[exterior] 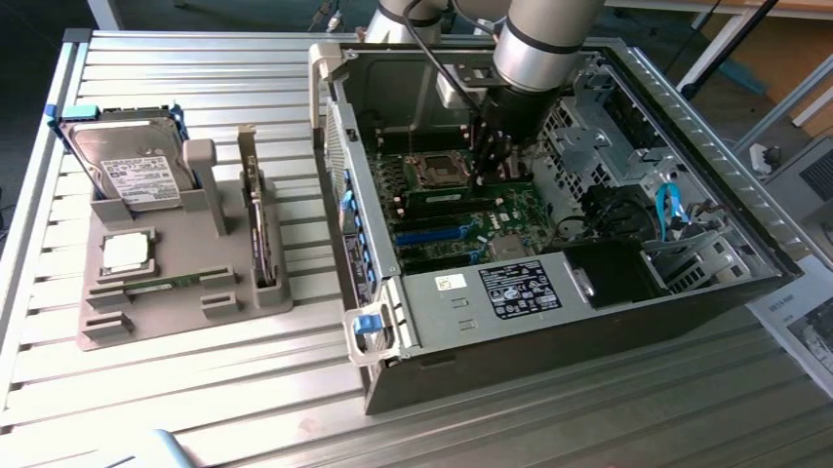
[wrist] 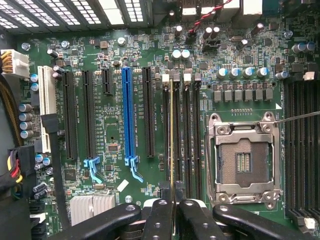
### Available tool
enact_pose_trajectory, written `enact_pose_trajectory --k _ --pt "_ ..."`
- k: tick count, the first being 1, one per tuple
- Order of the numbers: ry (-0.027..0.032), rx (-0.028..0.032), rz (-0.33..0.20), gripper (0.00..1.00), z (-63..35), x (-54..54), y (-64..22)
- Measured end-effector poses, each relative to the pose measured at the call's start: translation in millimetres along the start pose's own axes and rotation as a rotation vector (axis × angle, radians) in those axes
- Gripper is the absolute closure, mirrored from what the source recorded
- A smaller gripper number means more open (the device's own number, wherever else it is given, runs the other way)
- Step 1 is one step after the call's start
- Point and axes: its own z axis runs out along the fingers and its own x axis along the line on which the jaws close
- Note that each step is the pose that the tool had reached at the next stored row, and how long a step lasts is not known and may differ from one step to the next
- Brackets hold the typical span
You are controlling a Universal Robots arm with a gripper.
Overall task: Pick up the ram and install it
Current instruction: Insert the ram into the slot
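The ram [wrist: 172, 140] shows edge-on in the wrist view as a thin pale line. It is held between my two black fingers [wrist: 159, 220]. My gripper [wrist: 172, 212] is shut on it. The stick runs lengthwise along the second of several black memory slots [wrist: 186, 140], beside the open processor socket [wrist: 243, 162]. Whether its lower edge sits in the slot I cannot tell. In the exterior view my gripper [exterior: 501, 168] reaches down into the open computer case [exterior: 371, 322], just at the exterior view's right of the socket [exterior: 436, 174].
A grey fixture [exterior: 156, 317] at the exterior view's left holds a silver hard drive [exterior: 124, 171], a square processor chip [exterior: 127, 252] and an upright card [exterior: 264, 239]. Inside the case are a blue expansion slot [wrist: 127, 115], the power supply [exterior: 521, 288] and cable bundles [exterior: 612, 214].
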Motion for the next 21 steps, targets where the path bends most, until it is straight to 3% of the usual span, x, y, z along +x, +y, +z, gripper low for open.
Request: enact_pose_trajectory --k 21 --pt "0.0002 0.0004 -0.024 0.88 3.2 0.0 -0.1"
